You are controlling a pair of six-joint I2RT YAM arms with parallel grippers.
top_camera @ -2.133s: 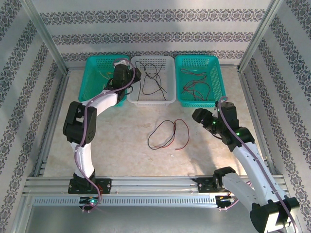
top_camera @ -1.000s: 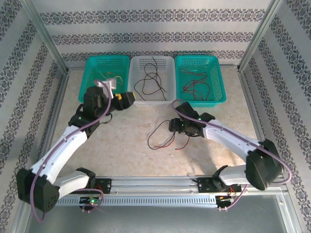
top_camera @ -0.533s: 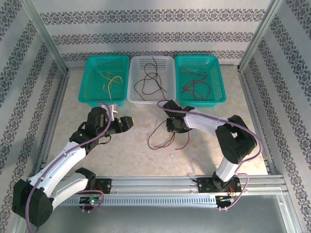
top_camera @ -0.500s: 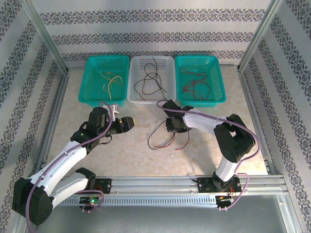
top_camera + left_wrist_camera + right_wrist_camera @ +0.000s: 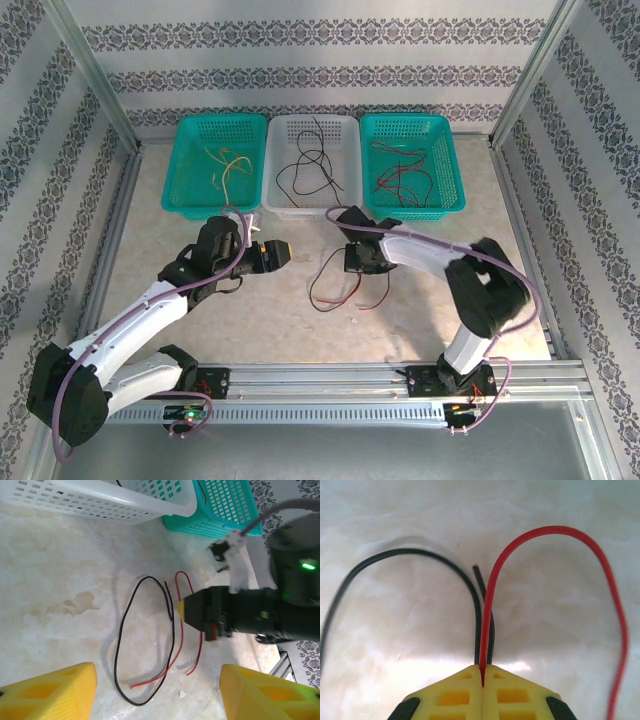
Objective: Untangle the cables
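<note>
Grip: right gripper [image 5: 483,672] clamps red cable [image 5: 492,590] near white basket [image 5: 310,208], likely to part it from black cable [image 5: 420,555]; left gripper [image 5: 155,672] open, ready.

Glossy marbled tabletop [image 5: 60,580], perforated plastic baskets [image 5: 100,502], smooth-sheathed red cable [image 5: 557,529]

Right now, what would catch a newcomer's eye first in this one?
The right gripper, mid-table, is shut on the red cable, the black cable lying right beside it. The left gripper hovers open just to its left. Along the far edge, a white basket sits between two teal baskets.
</note>
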